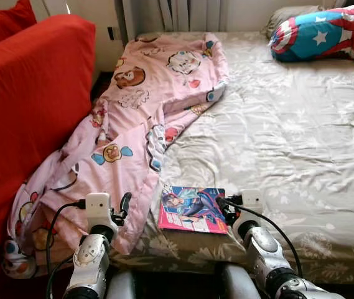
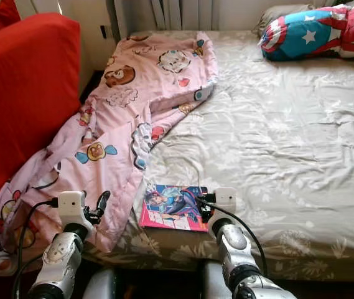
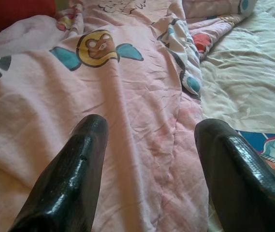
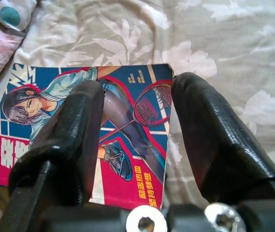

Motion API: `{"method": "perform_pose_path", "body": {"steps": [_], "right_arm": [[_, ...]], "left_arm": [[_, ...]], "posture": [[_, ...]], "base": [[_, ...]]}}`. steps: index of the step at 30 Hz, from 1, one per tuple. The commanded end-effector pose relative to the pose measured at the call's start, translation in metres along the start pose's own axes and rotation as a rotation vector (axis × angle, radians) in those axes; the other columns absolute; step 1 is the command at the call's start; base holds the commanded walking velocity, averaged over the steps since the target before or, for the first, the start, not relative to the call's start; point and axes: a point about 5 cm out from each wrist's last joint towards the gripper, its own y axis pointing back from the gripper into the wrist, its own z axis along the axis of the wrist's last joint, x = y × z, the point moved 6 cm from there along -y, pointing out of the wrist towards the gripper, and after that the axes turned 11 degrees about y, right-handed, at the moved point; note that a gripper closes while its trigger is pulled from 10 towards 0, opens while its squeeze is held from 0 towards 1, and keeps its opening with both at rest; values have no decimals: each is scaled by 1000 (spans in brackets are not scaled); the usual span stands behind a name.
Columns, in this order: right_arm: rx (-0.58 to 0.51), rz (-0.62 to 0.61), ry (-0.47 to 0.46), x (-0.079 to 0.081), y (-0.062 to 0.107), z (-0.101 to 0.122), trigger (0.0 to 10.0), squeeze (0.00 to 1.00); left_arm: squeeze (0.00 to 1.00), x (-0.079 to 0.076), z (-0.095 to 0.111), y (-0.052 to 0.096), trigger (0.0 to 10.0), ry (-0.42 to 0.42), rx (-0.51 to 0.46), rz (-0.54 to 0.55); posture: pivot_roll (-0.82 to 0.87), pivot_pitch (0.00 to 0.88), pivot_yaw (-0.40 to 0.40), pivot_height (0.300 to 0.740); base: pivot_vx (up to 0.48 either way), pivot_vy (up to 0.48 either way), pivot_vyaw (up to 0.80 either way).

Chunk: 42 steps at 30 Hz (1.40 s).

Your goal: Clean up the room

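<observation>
Bed [image 1: 301, 143] with a grey leaf-print sheet: a comic book [image 1: 192, 209] lies flat at the near edge, just right of a pink cartoon blanket [image 1: 139, 118] that runs from the far left of the bed down over its near left corner, beside a red sofa [image 1: 27, 106]. The right gripper [image 4: 137, 130], fingers spread, sits at the book's right edge with one finger over the cover and the other over the sheet; the left gripper [image 3: 149, 169], also spread, hovers over the blanket's near end. A star-patterned pillow [image 1: 323, 34] rests at the far right.
</observation>
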Motion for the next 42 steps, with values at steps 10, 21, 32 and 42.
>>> {"method": "perform_pose_path", "body": {"steps": [10,21,32,42], "right_arm": [[10,-13,-112,10,-2,-3,10000,0],[-94,-70,-175,-1,4,4,10000,0],[-115,-142,-216,-17,18,-10,10000,0],[-66,-163,-233,-20,21,-23,10000,0]], "left_arm": [[0,3,0,14,10000,-22,-19,10],[0,19,-3,36,10000,-63,9,32],[0,28,-4,47,10000,-92,38,44],[0,32,0,47,10000,-108,47,47]], "posture": [[45,273,14,611],[62,314,46,611],[75,317,75,611],[82,310,84,611]], "base": [[0,0,0],[0,0,0],[0,0,0],[0,0,0]]}}
